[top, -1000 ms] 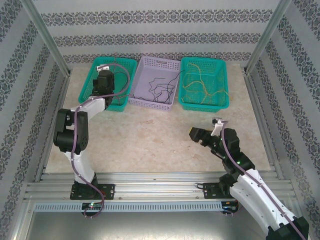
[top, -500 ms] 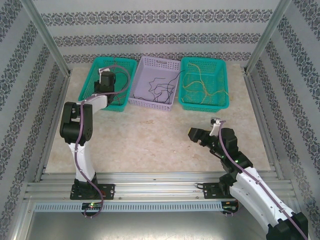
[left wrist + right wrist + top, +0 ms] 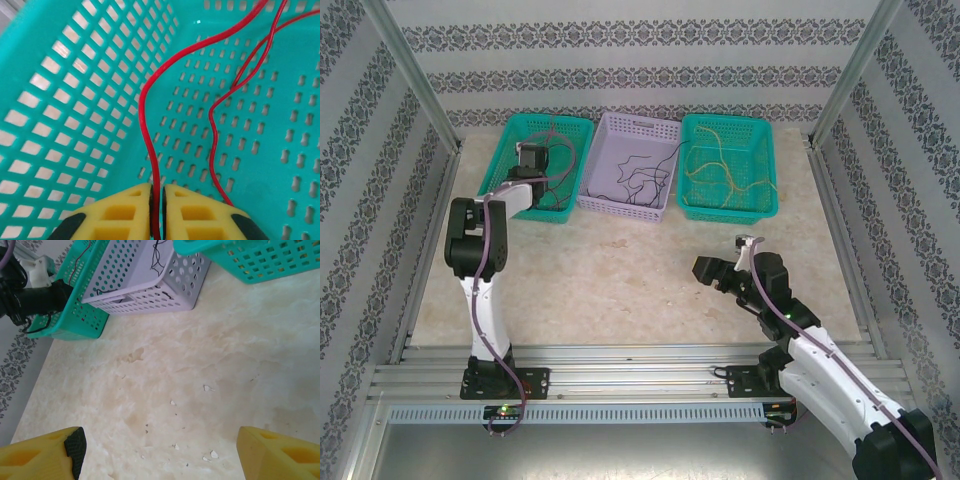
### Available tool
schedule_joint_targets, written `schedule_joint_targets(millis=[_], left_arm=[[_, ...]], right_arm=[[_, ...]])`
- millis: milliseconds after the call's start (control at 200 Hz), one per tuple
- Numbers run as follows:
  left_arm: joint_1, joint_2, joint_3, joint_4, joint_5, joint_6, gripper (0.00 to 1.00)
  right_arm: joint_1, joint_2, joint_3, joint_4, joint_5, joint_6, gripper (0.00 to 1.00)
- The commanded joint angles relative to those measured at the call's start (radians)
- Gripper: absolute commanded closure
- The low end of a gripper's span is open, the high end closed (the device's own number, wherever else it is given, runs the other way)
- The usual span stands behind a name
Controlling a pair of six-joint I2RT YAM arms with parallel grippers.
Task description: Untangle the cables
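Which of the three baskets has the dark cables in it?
The lilac perforated plastic basket in the middle; the left teal basket holds red wires, the right teal basket yellow-green wires.

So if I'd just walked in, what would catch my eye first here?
Three baskets line the table's far edge: a teal basket on the left, a lavender basket with dark cables, and another teal one with yellow-green cables. The left arm reaches into the left basket, yellow jaws closed on a red cable. The right arm hangs over bare table, jaws wide apart.
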Motion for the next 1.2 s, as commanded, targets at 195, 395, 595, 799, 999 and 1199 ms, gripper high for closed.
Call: schedule_joint_targets(millis=[195, 395, 595, 799, 999, 1199], left_arm=[[0.022, 0.087, 0.165, -0.208, 0.043, -0.040, 0.74], [0.042, 0.104, 0.204, -0.279, 0.070, -0.059, 0.49], [0.058, 0.036, 0.118, -0.215, 0.100, -0.092, 0.28], [0.057, -0.090, 0.003, -0.095, 0.198, -0.095, 0.00], [0.062, -0.208, -0.056, -0.038, 0.298, -0.169, 0.00], [0.062, -0.304, -0.056, -0.021, 0.425, -0.248, 0.00]], right_arm=[[-0.008, 0.026, 0.010, 0.044, -0.030, -0.019, 0.21], [-0.007, 0.048, 0.016, 0.053, -0.036, -0.023, 0.21], [-0.007, 0.061, 0.020, 0.060, -0.051, -0.018, 0.21], [-0.007, 0.055, 0.035, 0.046, -0.046, -0.025, 0.20], [-0.007, 0.081, 0.075, 0.019, -0.027, -0.048, 0.20], [-0.014, 0.109, 0.139, -0.059, 0.005, -0.086, 0.20]])
